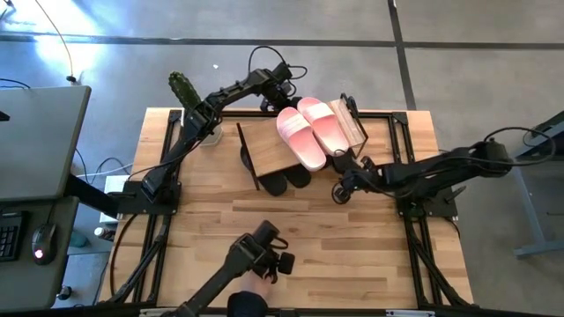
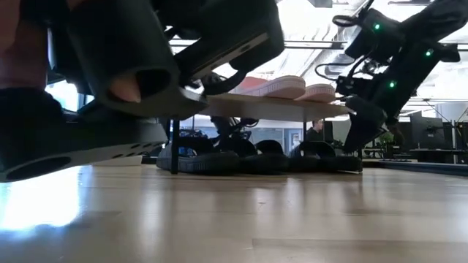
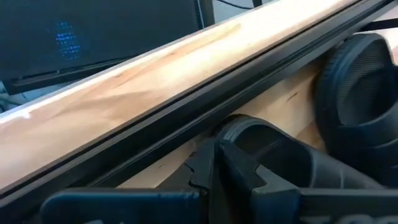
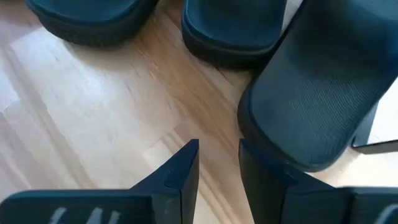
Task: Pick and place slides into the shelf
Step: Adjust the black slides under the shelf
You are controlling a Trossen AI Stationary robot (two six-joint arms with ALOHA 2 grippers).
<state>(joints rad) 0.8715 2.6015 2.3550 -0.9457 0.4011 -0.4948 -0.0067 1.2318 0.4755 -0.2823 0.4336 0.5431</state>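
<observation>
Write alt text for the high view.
Pale pink slide sandals lie atop a low light-wood shelf on a wooden table, black slides poking out beneath; the right gripper hovers beside them.

The low wood-plank shelf on a thin black metal frame [image 1: 273,145] stands on the wooden counter [image 1: 352,246], just beside the right hand [image 1: 339,192]. The pale pink slide pair [image 1: 313,130] lies on the shelf top. Black slides [image 2: 219,157] sit beneath it, one [image 4: 323,93] near the right hand's fingers. The left hand [image 1: 284,91] is behind the shelf.
</observation>
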